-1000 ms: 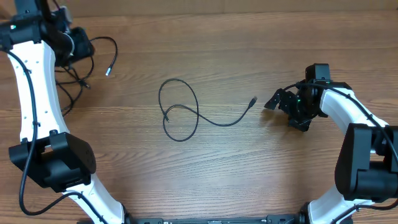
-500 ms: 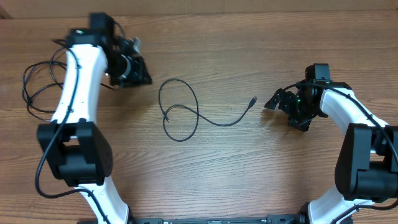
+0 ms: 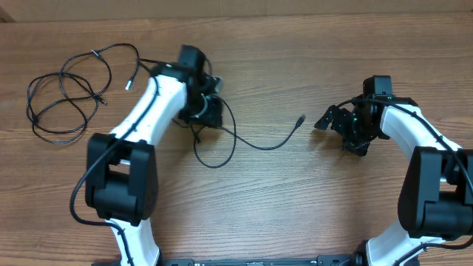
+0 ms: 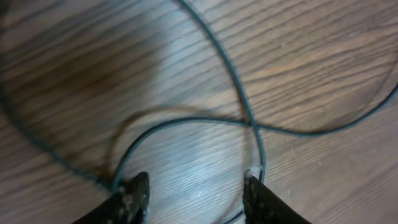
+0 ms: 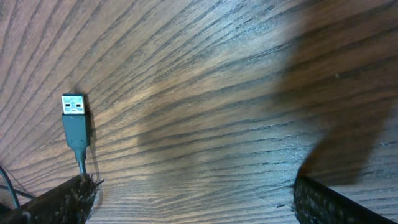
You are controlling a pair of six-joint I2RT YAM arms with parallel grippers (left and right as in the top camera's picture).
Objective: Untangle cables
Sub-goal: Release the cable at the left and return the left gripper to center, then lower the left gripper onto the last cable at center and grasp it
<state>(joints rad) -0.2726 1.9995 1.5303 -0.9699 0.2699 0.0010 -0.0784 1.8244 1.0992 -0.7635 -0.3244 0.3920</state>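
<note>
Above the middle loop of one cable (image 3: 216, 148), the left gripper (image 4: 196, 196) is held parted and empty, seemingly to lift its crossing; the right gripper (image 5: 193, 199) is kept wide, unloaded, near the plug (image 5: 74, 115). Other cables (image 3: 63, 96) are set apart, far left.

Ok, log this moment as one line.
left gripper: open over looped cable | right gripper: open, empty, near plug | second cable: far left, untouched

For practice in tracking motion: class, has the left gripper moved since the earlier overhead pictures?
Yes. The left gripper has swung rightward, from the table's far left to above the looped cable.
</note>
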